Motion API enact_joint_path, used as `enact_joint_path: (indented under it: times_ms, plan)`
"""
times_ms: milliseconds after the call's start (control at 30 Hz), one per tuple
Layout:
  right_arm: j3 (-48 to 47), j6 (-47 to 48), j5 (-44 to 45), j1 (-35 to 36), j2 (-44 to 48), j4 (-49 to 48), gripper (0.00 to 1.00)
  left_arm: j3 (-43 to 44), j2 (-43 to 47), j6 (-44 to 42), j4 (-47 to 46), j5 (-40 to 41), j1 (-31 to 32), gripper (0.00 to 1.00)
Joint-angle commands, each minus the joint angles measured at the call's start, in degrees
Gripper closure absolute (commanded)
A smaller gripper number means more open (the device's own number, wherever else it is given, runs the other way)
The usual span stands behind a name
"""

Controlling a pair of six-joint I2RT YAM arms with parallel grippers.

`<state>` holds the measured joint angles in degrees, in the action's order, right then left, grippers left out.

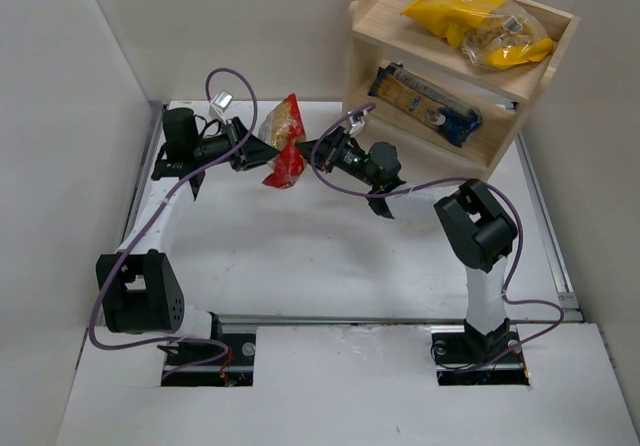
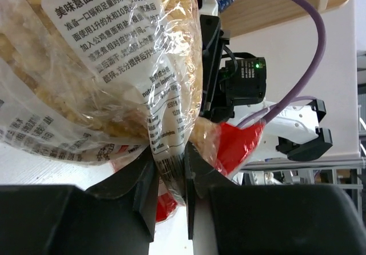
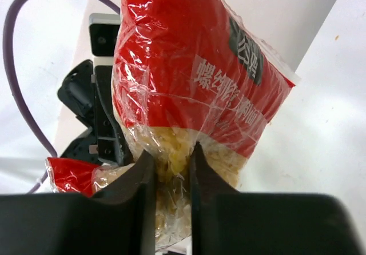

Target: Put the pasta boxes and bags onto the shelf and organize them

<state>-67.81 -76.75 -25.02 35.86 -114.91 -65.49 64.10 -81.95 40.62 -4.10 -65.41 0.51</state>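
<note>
The red-edged clear pasta bag [image 1: 284,141] hangs in the air between both grippers, left of the wooden shelf [image 1: 380,26]. My left gripper [image 1: 262,150] is shut on its back seam [image 2: 169,169]. My right gripper [image 1: 308,147] is shut on its front [image 3: 189,89]. The yellow bag [image 1: 455,1] and a second clear-windowed bag [image 1: 506,41] lie on the shelf's top tier. The blue spaghetti pack [image 1: 445,106] lies on the lower tier.
Purple cables [image 1: 235,81] loop above both wrists. White walls close in the left [image 1: 60,116] and back. The shelf stands at the far right corner.
</note>
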Motion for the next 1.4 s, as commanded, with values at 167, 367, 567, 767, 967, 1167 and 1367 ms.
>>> enact_joint_path:
  times_ms: [167, 367, 567, 767, 967, 1167, 1367]
  plan:
    - [-2.8, 11.4, -1.5, 3.4, 10.4, 4.2, 1.0, -2.0, 3.5, 0.8, -3.1, -7.7, 1.6, 0.67]
    - [-3.0, 32.2, 5.4, 4.3, 20.2, 26.0, 1.0, -2.8, 2.2, 0.2, -3.4, -7.6, -1.3, 0.42]
    - [-5.0, 45.7, 11.6, 4.8, 24.3, 39.5, 1.0, -1.8, 1.3, 0.2, -3.4, -8.0, -4.5, 0.39]
    - [-11.9, 61.3, 18.2, 4.9, 29.4, 53.0, 1.0, -2.1, 1.9, 0.0, -4.6, -9.1, -11.0, 0.38]
    - [-26.8, 75.2, 23.9, 5.2, 34.2, 65.6, 1.0, -5.3, 3.2, 0.0, -6.3, -8.7, -16.6, 0.38]
    - [-38.4, 80.5, 23.4, 4.0, 31.4, 75.8, 1.0, -10.5, 4.6, 0.0, -9.5, -8.3, -18.1, 0.38]
    - [-30.4, 82.4, 15.9, 4.3, 24.8, 99.5, 0.39, -11.4, 5.9, -0.3, -9.5, -8.3, -19.0, 0.38]
